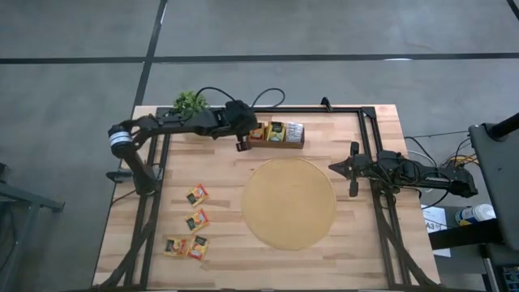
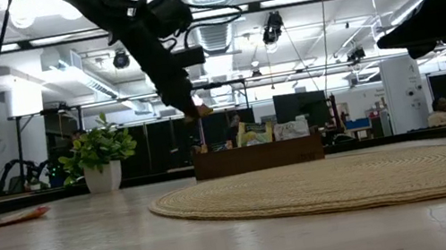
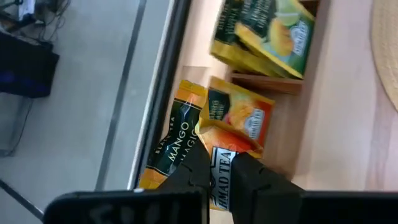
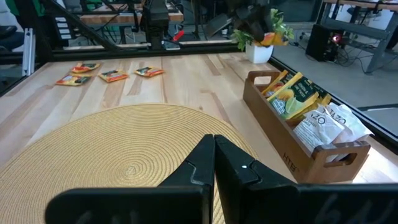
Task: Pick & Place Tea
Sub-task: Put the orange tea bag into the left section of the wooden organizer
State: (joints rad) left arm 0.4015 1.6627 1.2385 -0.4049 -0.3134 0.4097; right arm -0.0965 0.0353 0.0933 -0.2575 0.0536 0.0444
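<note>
We reach our dark left arm across the far side, elbow bent, its wrist tipped downward. Our left gripper (image 3: pixel 222 175) hangs above the surface with its two dark fingers (image 3: pixel 193 177) pinched on a thin printed paper sachet (image 3: pixel 222 163). Our dark right arm lies low and stretched inward from the right edge, its right gripper (image 4: pixel 214 155) pressed fully together, holding nothing.
</note>
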